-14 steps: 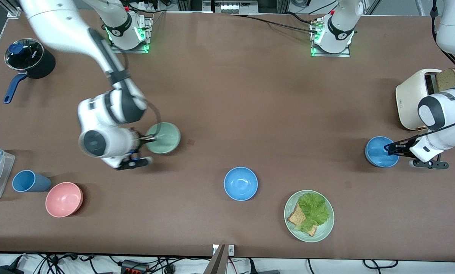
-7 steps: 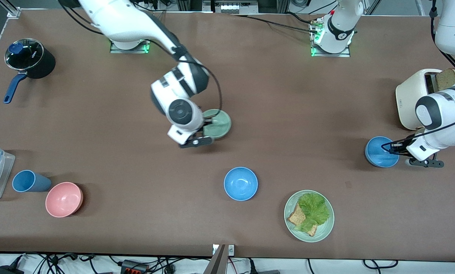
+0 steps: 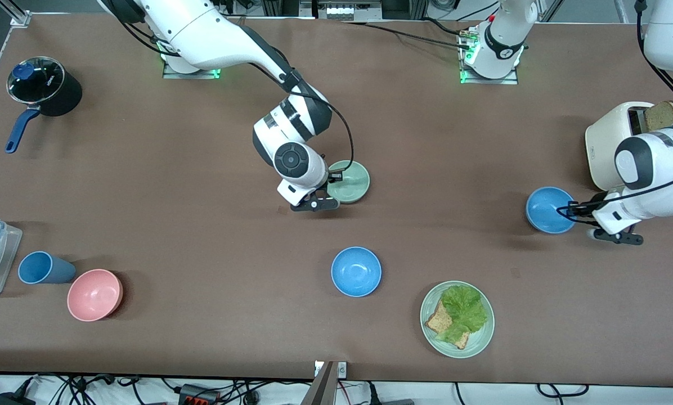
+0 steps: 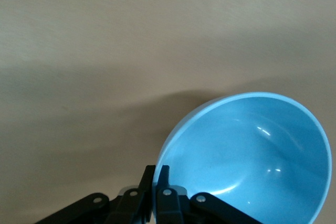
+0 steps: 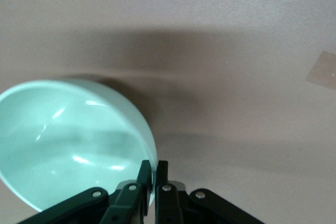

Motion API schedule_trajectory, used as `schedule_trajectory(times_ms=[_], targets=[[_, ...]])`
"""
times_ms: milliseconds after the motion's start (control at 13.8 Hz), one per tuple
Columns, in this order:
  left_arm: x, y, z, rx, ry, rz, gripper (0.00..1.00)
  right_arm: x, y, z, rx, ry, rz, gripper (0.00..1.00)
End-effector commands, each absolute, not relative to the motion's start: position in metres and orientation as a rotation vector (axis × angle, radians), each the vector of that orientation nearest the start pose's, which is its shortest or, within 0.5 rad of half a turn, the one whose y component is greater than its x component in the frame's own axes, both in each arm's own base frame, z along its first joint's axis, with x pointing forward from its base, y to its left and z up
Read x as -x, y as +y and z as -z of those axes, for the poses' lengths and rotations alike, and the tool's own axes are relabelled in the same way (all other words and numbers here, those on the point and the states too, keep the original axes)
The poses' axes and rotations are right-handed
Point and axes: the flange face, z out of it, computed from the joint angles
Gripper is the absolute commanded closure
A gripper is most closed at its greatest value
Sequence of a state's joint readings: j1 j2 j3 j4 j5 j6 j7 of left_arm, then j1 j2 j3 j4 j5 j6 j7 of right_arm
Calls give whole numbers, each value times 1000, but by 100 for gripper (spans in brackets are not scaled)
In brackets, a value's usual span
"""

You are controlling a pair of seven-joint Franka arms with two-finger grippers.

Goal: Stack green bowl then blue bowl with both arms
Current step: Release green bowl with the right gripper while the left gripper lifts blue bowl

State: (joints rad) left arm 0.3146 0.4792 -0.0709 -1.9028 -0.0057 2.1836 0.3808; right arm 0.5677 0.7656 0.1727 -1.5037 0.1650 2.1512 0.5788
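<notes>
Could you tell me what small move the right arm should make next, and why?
Probably let go of the green bowl where it is, as it is already low over the table. The right gripper pinches its rim, while the left gripper holds a blue bowl.

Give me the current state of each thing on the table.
Green bowl: pinched at its rim by the right tool.
Blue bowl: pinched at its rim by the left tool.
Second blue bowl: upright, empty.
Pink bowl: upright, empty.
Cup: upright.
Toaster: bread sticking out.
Pot: lidded.
</notes>
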Motion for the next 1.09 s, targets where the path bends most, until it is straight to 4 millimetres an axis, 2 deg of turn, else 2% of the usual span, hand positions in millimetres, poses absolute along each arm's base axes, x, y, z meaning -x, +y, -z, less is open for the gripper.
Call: schedule_trajectory(times_ms=[0,73,145,218,291,436,581,654,726,799,872,1017], targets=[[-584,137,-271,3224,267,-324,99,-544,462,-248,2975,36,-337,0],[-582,137,-282,3227,288,-324,99,-554,455,-266,2982,49,-345,0],[-584,116,-302,3235,386,-310,99,-568,442,-296,2999,53,-320,0],[-580,107,-317,3264,407,-336,99,-577,429,-322,3029,47,-289,0],[-577,93,-333,3290,428,-361,99,-590,408,-348,3066,63,-236,0],[-574,55,-365,3292,523,-365,99,-608,368,-398,3082,138,-154,0],[-568,-1,-410,3298,635,-351,99,-627,314,-441,3067,250,-95,0],[-569,-24,-421,3305,669,-352,99,-634,286,-454,3065,301,-100,0],[-572,-61,-439,3325,666,-326,99,-642,260,-464,3061,327,-97,0],[-574,-89,-446,3340,618,-325,99,-648,231,-475,3057,330,-88,0],[-571,-115,-450,3348,544,-328,99,-653,210,-483,3053,335,-79,0],[-564,-163,-451,3376,382,-352,99,-666,152,-494,3039,352,-50,0]])
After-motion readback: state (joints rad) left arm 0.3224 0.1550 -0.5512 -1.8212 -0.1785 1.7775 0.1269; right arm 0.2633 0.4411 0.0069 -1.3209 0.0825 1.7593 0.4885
